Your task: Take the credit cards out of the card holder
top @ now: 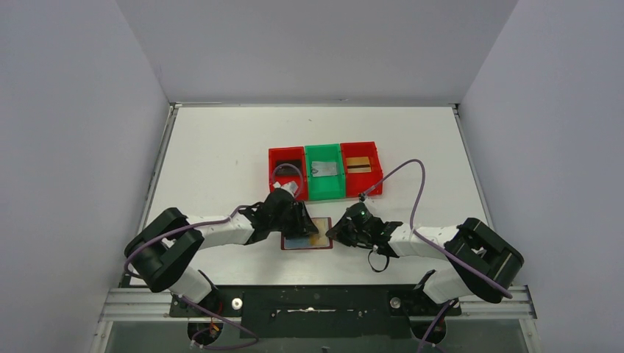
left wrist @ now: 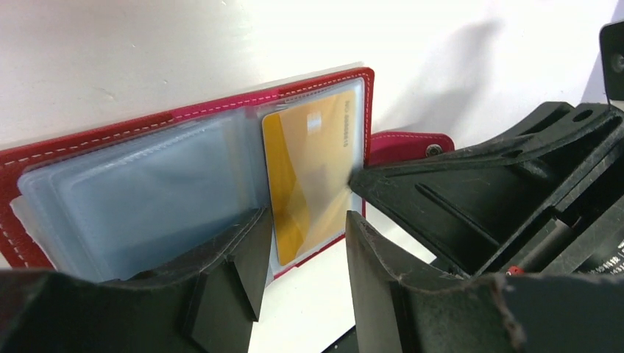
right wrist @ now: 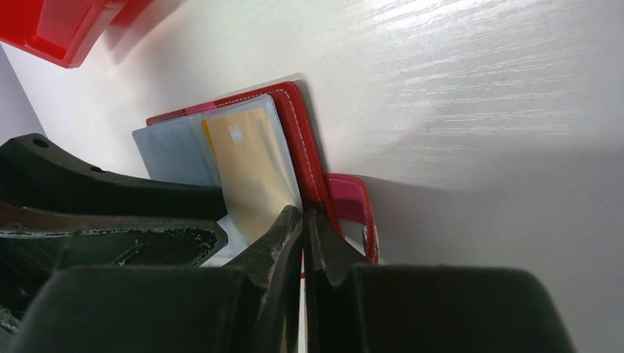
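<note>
Lying open, red card holder (left wrist: 191,169), gold card (left wrist: 309,176) inside pale sleeve (left wrist: 147,198)

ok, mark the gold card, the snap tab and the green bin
gold card (left wrist: 309,176), left wrist view, middle of its face
snap tab (left wrist: 405,145), left wrist view, its pink middle
green bin (top: 324,190), top external view, bare near end

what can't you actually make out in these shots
- Left red bin contents: top view, dark inside, purple cable crosses it.
- More cards under the pale sleeves: left wrist view, frosted plastic, left gripper covers their lower edge.
- Gold card print: blurred behind its sleeve.
- What the right gripper pinches on the card holder: right wrist view, fingers hide it.
</note>
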Robot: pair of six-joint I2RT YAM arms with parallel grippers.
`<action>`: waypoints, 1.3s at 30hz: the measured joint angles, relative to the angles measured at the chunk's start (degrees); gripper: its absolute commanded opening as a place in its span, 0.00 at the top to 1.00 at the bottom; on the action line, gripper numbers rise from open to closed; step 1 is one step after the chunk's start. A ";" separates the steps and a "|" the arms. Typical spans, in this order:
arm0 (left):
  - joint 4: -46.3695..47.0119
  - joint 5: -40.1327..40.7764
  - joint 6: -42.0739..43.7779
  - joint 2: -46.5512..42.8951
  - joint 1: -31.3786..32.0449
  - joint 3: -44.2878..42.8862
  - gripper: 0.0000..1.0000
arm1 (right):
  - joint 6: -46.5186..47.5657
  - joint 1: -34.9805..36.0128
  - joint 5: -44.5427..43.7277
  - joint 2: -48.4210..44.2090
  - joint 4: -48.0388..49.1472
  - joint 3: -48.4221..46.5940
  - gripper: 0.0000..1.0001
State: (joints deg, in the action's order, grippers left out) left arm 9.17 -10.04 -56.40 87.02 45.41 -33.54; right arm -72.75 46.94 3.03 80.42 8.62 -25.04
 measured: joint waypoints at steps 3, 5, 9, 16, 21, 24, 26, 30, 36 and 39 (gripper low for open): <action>-3.61 2.60 0.20 0.13 0.63 -1.97 0.52 | -0.02 0.00 0.00 0.00 0.00 0.00 1.00; -6.10 4.46 0.59 0.13 1.14 -3.61 0.51 | -0.02 0.00 0.00 0.00 0.00 0.00 1.00; -8.79 6.60 1.49 0.83 1.42 -5.46 0.51 | -0.02 0.00 0.00 0.00 0.02 0.00 1.00; -11.78 7.54 2.73 5.79 3.02 -11.10 0.51 | -0.02 0.00 0.04 0.11 0.22 0.00 1.00; -13.84 8.44 2.99 6.64 3.52 -12.61 0.52 | 0.00 0.00 0.07 0.15 0.35 0.00 1.00; -13.31 8.74 2.47 6.40 3.58 -12.11 0.57 | 0.00 0.00 0.09 0.17 0.39 0.02 1.00; -11.87 8.94 1.81 5.84 3.58 -10.82 0.65 | 0.00 -0.02 0.20 0.24 0.55 0.04 1.00; -7.39 9.46 0.37 4.46 3.26 -6.99 0.78 | 0.02 -0.04 0.26 0.24 0.79 0.20 1.00; -0.22 9.22 -1.99 2.86 2.58 -1.84 0.84 | 0.04 -0.04 0.26 0.63 0.81 0.20 1.00; 4.70 8.46 -3.76 2.16 2.01 1.38 0.84 | 0.02 -0.04 0.28 0.76 0.81 0.20 1.00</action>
State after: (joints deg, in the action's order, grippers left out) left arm 13.87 -1.58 -60.16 89.19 47.42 -32.16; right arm -72.73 46.89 3.31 81.19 9.43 -24.84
